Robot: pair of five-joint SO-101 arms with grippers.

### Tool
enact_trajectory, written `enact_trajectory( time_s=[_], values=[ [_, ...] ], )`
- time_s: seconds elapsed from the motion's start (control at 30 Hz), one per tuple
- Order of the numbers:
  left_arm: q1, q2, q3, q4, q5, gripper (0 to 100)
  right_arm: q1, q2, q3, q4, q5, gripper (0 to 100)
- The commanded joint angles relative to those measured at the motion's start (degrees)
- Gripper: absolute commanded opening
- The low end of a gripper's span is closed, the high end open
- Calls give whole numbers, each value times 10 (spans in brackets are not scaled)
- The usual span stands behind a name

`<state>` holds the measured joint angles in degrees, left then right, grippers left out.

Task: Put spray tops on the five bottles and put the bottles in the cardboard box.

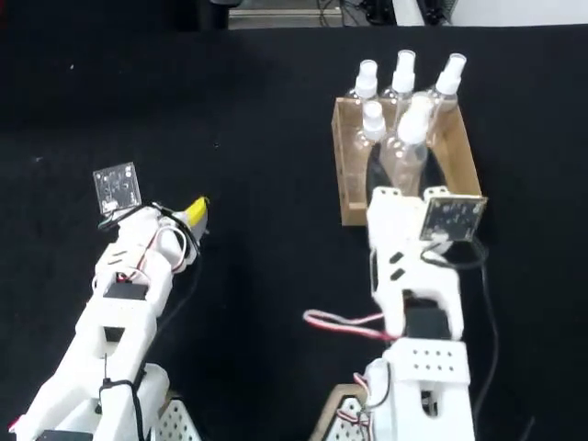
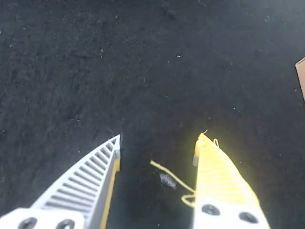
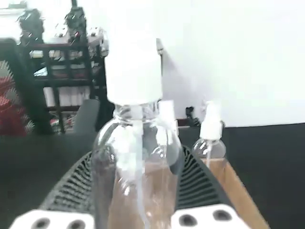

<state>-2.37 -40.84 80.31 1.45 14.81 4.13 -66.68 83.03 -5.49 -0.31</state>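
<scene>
Now, right jaws gripping bottle (image 3: 136,162), left jaws wide apart

High and close right-wrist views share the box (image 1: 459,156) (image 3: 234,183).

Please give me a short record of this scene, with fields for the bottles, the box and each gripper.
right gripper: shut on the held bottle
held bottle: upright, spray top on, over the near end of the cardboard box; cannot tell if it rests on the bottom
other bottles: four, spray tops on, standing in the box
left gripper: fingers open, empty, over the black table
</scene>
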Motion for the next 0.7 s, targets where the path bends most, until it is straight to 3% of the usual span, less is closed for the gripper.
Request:
enact_trajectory(
  time_s=[0.0, 0.23, 0.57, 0.67],
  values=[
    [-1, -5, -1, -17, 6, 238, 31, 102, -74, -66, 2, 11],
    [-1, -5, 1, -18, 3, 238, 79, 235, -145, -81, 2, 11],
    [-1, -5, 1, -17, 2, 238, 98, 240, -148, -81, 7, 12],
    [-1, -5, 1, -17, 2, 238, 98, 241, -148, -81, 53, 12]
  ],
)
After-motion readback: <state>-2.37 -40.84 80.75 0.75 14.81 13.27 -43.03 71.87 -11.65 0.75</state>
